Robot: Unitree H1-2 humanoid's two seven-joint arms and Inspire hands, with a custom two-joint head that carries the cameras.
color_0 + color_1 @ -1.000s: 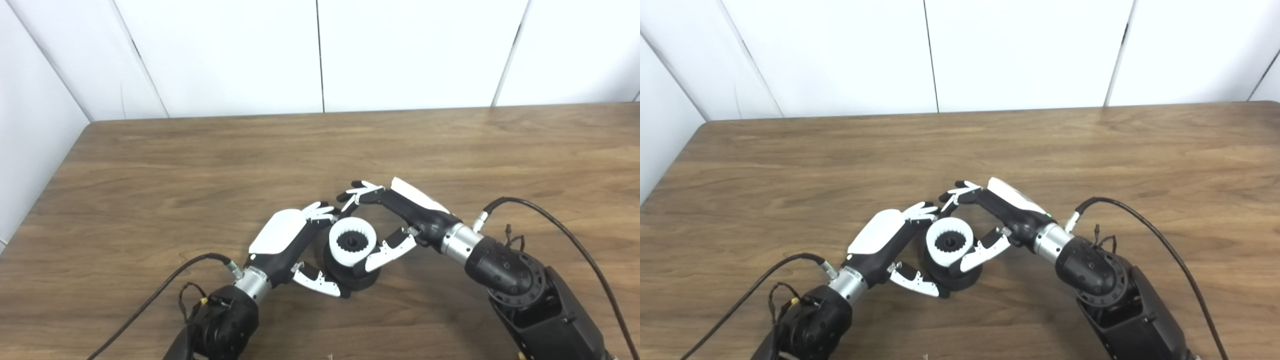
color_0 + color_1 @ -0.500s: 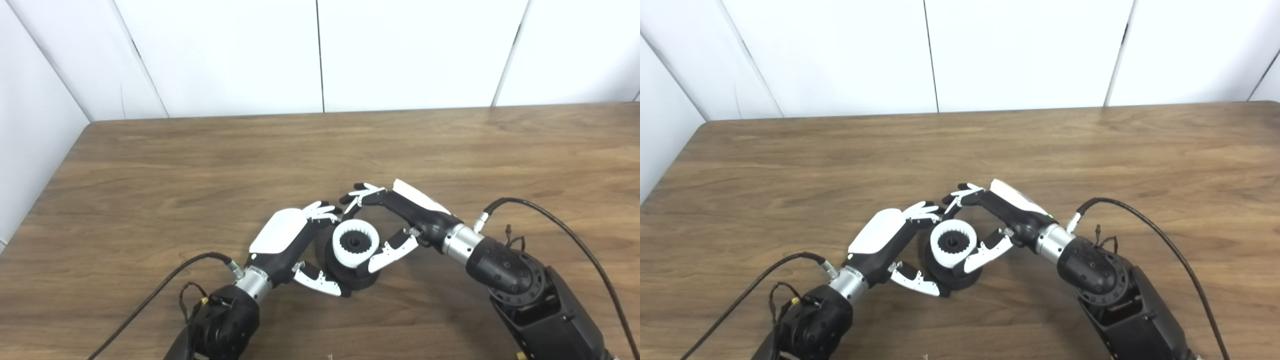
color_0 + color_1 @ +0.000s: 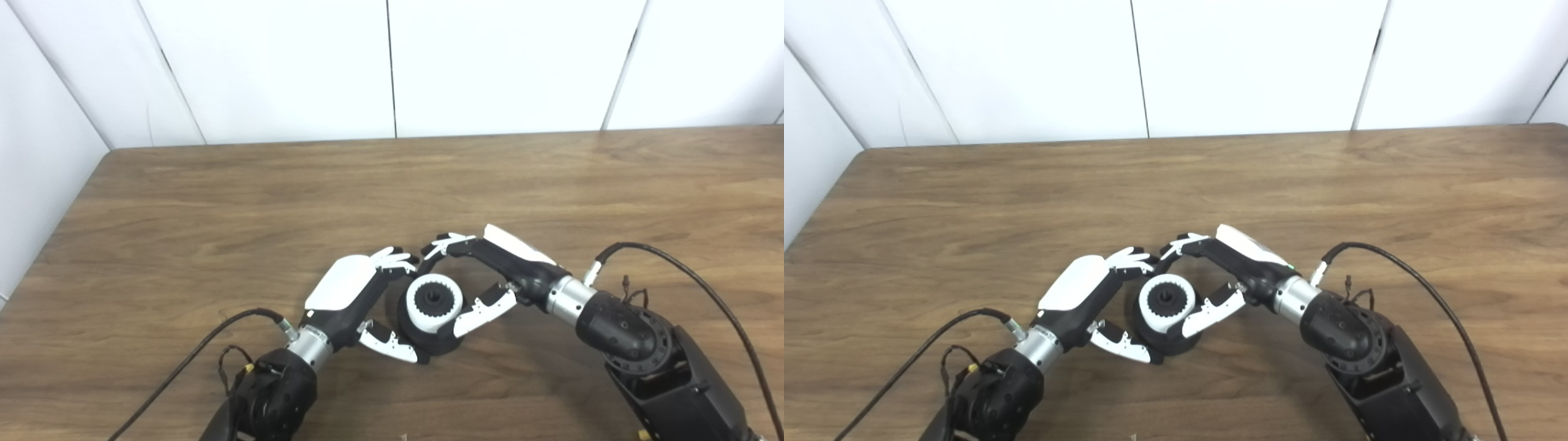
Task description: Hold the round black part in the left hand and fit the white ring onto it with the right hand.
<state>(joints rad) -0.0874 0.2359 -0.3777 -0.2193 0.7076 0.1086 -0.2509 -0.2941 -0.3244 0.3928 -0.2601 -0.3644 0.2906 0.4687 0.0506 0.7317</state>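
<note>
Pressing the white ring (image 3: 434, 302) squarely down looks like the step in hand: it sits on top of the round black part (image 3: 429, 337), which stands on the table (image 3: 184, 233) near its front edge. The left hand (image 3: 355, 300) cups the black part, fingers curled round its far side and thumb at its base. The right hand (image 3: 490, 275) brackets the ring, thumb against its near side (whether the fingers truly grip, I cannot tell). Keep the ring level and push evenly; a tilt would likely jam it.

Two head cameras overlook table (image 3: 245, 202) (same scene).
</note>
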